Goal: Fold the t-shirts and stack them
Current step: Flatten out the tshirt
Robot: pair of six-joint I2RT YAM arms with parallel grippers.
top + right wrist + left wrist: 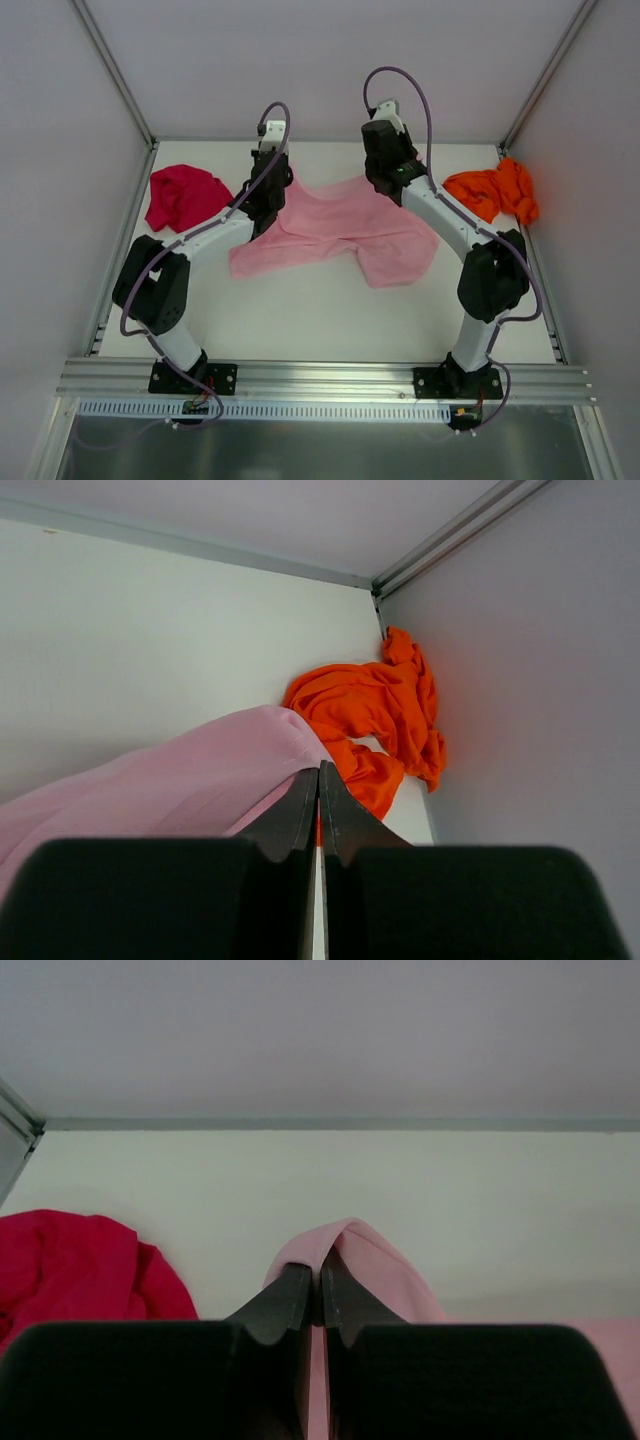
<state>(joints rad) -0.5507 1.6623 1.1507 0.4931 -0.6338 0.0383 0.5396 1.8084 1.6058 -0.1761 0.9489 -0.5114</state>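
Left arm (200, 236) reaches forward from its base, elbow out to the left, forearm angled in toward the centre. Right arm (452, 218) mirrors it, elbow out to the right. Both wrists sit over the far half of the table (320, 320). Left gripper (320, 1278) is pinched tight on a raised fold at the far left edge of the pink shirt (340, 235). Right gripper (319, 780) is clamped the same way on the far right edge, cloth humped over the fingertips. Pink shirt is spread and rumpled mid-table between the arms. Red shirt (185, 197) is crumpled far left, near the left gripper and apart from the pink. Orange shirt (495, 190) is bunched in the far right corner against the wall (590, 150).
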